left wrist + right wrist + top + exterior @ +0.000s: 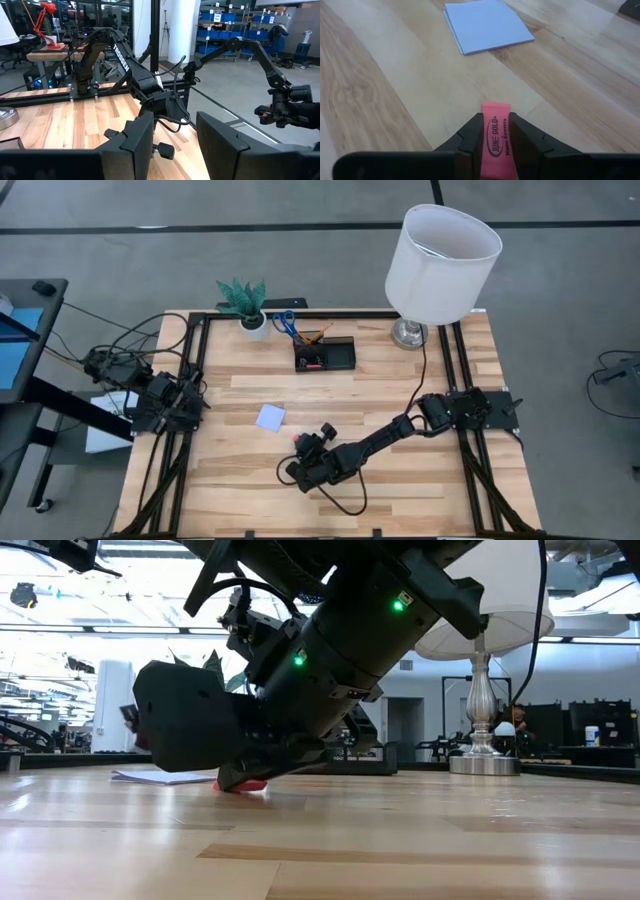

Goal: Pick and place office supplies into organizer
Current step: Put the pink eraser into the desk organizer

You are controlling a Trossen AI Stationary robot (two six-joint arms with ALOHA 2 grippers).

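Note:
A pink eraser (496, 131) with black lettering sits between the fingers of my right gripper (300, 442), low over the table's near middle. It also shows in the low view as a pink eraser (243, 785) under the dark fingers. The lavender note pad (270, 417) lies flat just beyond it. The black organizer (325, 357) stands at the far middle, with blue-handled scissors (284, 322) and orange pens (318, 335) sticking up from it. My left gripper (175, 145) waits open at the table's left edge, pointing level, with nothing between its fingers. My right gripper pinches the eraser's two long flat sides (496, 145) between its two fingers. The fingers slant down from the table's near right and lie along the eraser. Its free end (495, 107) juts out past the fingertips. In the low view the eraser is at the table surface; whether it is clear of the wood, I cannot tell.
A white pot with a green plant (243, 305) stands at the far left of the organizer. A lamp with a white shade (440, 260) stands at the far right. Bare wood (420, 500) lies at the near right of my right arm.

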